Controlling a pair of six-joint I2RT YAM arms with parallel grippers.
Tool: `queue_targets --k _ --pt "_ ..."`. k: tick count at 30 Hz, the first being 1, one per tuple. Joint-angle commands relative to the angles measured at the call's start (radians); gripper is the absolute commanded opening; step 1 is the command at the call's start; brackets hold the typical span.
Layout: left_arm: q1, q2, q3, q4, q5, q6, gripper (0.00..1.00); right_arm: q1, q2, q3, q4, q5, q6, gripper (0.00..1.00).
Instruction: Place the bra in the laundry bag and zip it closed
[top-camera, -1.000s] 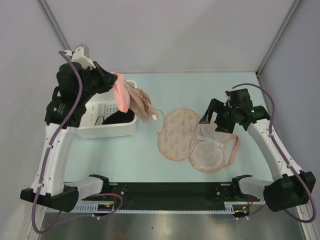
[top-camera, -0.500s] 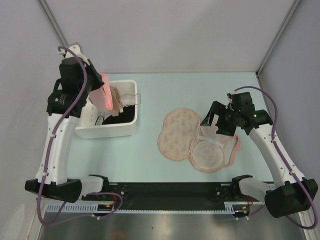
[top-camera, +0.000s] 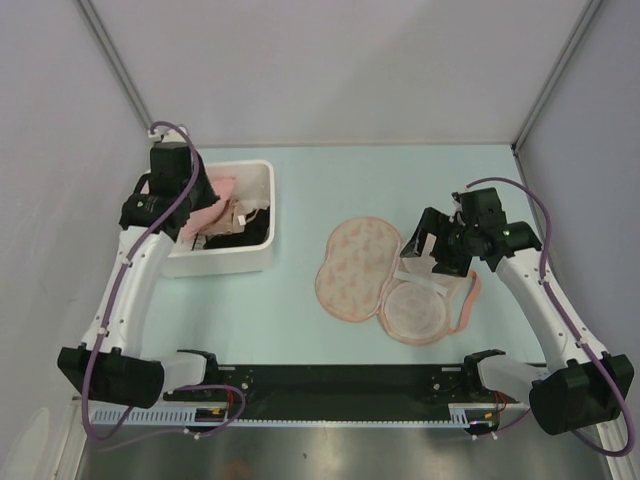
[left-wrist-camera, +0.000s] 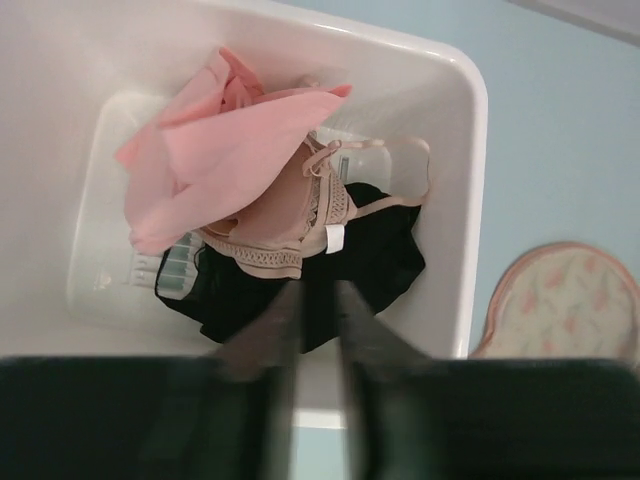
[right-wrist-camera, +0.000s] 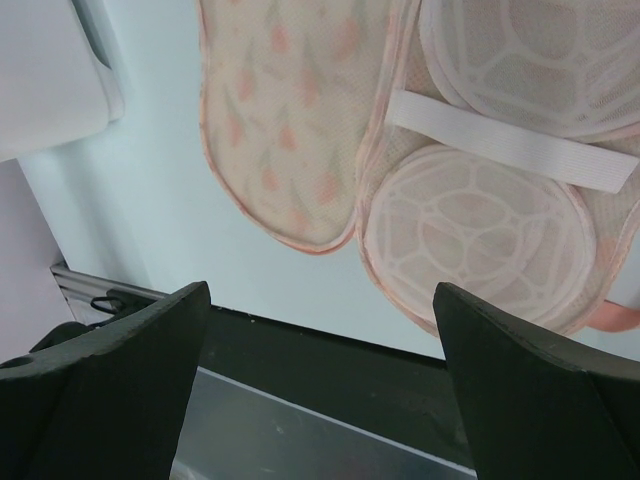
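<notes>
Your left gripper (left-wrist-camera: 316, 310) hangs over the white bin (left-wrist-camera: 455, 150). Its fingers are only a narrow slit apart, with nothing between them. The bra (left-wrist-camera: 290, 215) lies in that bin, just beyond the fingertips and not touching them. Its tan cups sit on the black garment (left-wrist-camera: 375, 265), half covered by the pink cloth (left-wrist-camera: 215, 160). The small pale tag faces the gripper, and one thin strap loops toward the bin's wall on the right of the wrist view. Your right gripper (right-wrist-camera: 320, 290) is spread wide and empty above the laundry bag (right-wrist-camera: 290, 110). The bag lies opened flat on the table (top-camera: 300, 300), printed lobe beside white-lined lobe, well apart from the bin.
</notes>
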Motion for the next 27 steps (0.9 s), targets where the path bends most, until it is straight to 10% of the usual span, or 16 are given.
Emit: queue_targets --k 1,3,21,24,27 --pt "0.008 0.06 0.024 0.007 0.071 0.005 0.49 0.004 -0.015 -0.009 0.019 -0.017 -0.015 1.0" --pt "0.009 0.086 0.007 0.001 0.048 -0.018 0.62 0.005 -0.021 -0.008 0.021 -0.012 -0.016 1.0" --pt "0.054 0.551 0.088 0.068 0.058 0.088 0.66 0.002 0.018 0.001 0.01 -0.009 -0.044 1.0" --pt "0.055 0.579 0.101 0.045 0.042 0.091 0.48 0.001 0.033 0.009 0.021 -0.011 -0.045 1.0" --pt "0.057 0.55 0.111 0.039 0.021 0.091 0.06 -0.002 0.047 0.018 0.027 -0.015 -0.042 1.0"
